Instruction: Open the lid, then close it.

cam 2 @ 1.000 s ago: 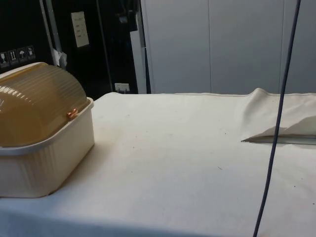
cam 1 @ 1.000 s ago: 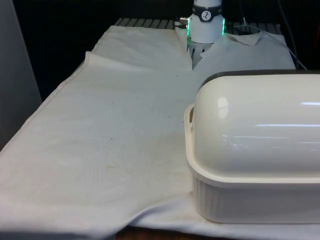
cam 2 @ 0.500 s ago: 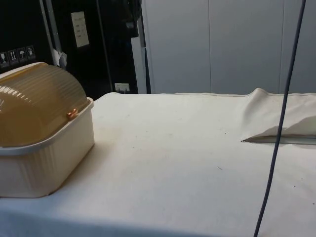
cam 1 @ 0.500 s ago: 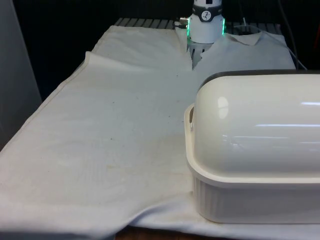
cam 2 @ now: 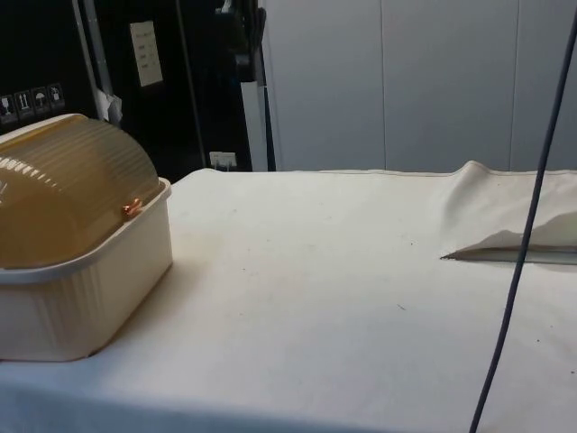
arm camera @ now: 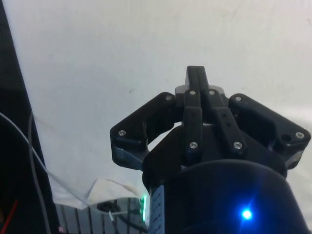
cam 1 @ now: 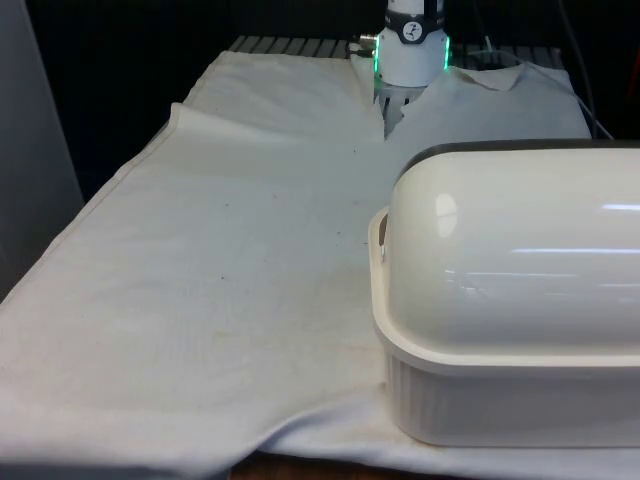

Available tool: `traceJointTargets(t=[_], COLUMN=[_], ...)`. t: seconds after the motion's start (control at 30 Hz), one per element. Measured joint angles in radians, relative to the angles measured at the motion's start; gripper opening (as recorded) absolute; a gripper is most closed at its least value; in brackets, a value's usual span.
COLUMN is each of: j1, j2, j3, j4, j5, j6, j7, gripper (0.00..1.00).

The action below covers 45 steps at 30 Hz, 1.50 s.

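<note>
A cream bread box (cam 1: 510, 390) with ribbed walls stands at the near end of the table, on the front view's right. Its domed lid (cam 1: 520, 250) is rolled down shut; in the side view the lid (cam 2: 68, 194) looks amber over the cream base (cam 2: 81, 302). A small copper-coloured pivot (cam 2: 132, 208) marks the lid's side. My black gripper (arm camera: 197, 72) hangs high over the white cloth, well away from the box, fingers pressed together with nothing between them.
The white cloth (cam 1: 230, 260) covers the table, with a raised fold (cam 2: 505, 212) near the robot's base (cam 1: 412, 50). A dark cable (cam 2: 518, 271) hangs down across the side view's right. Dark cabinets and a pale wall stand behind the table.
The hanging cable in the side view has swung to the right. The bread box and its lid have not moved.
</note>
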Motion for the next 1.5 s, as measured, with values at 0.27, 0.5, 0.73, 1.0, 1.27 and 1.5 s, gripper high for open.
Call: traceJointTargets(t=[0.27, 0.5, 0.73, 1.0, 1.27, 1.5], j1=[0.003, 0.005, 0.006, 0.008, 0.010, 0.013], j2=[-0.017, -0.019, -0.019, -0.016, -0.014, -0.002], j3=[0.021, 0.043, 0.065, 0.091, 0.105, 0.110], j4=[-0.036, -0.051, -0.064, -0.096, -0.158, -0.202], j5=[0.017, 0.035, 0.050, 0.057, 0.058, 0.062], j6=[0.073, 0.131, 0.184, 0.266, 0.355, 0.433], j7=[0.001, 0.001, 0.001, -0.002, -0.026, -0.051], gripper=[0.00, 0.00, 0.00, 0.00, 0.00, 0.00])
